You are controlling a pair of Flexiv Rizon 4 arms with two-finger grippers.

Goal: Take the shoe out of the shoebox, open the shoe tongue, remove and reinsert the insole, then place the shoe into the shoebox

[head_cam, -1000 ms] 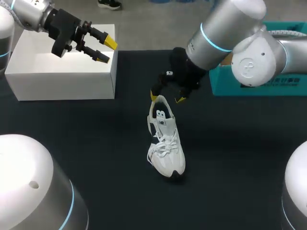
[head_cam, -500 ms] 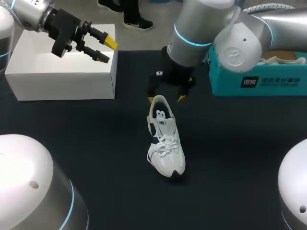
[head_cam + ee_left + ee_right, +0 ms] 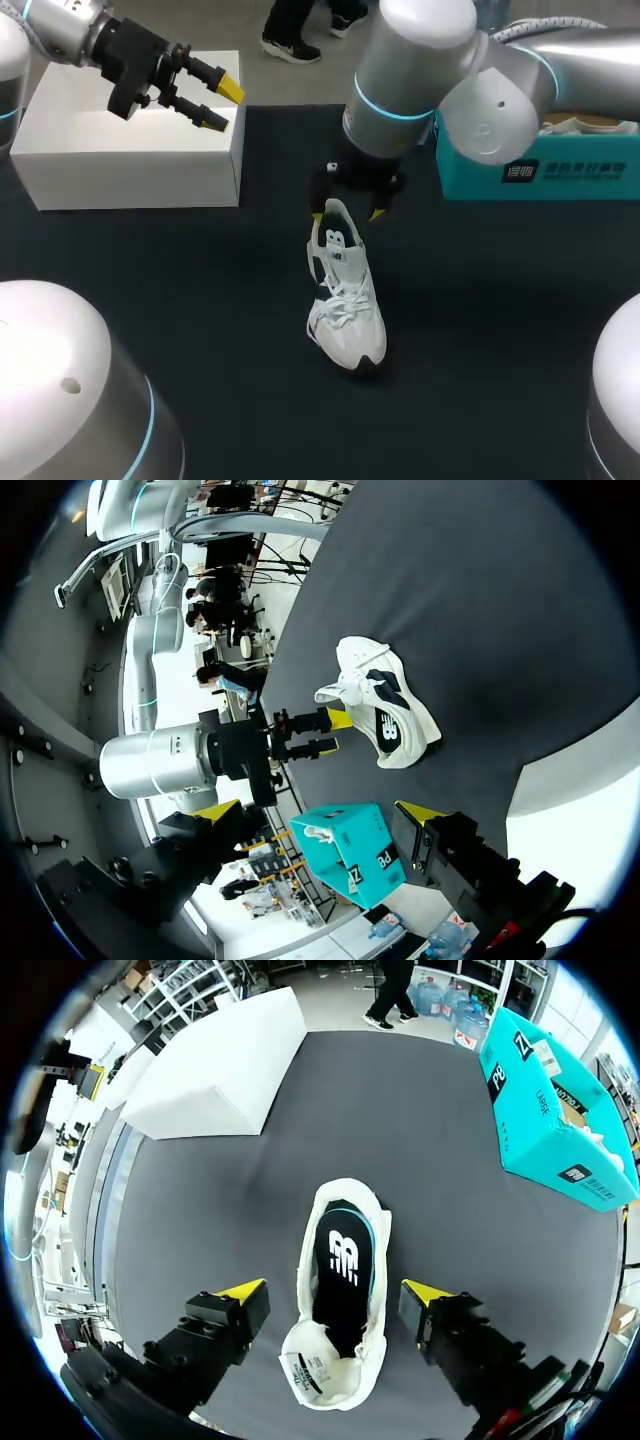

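On the dark worktop (image 3: 480, 320), seen from the head camera, the white shoe (image 3: 345, 300) is lying upright, with the right pincer (image 3: 349, 207) hanging wide over its heel. From the left wrist, the left pincer (image 3: 318, 812) is gaping wide. From the right wrist, the right pincer is straddling the heel without touching it.

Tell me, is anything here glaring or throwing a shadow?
Head view: the right arm carries bright highlights on its silver shell, and the white shoe throws little shadow on the black table. Right wrist view: the white box glares brightest.
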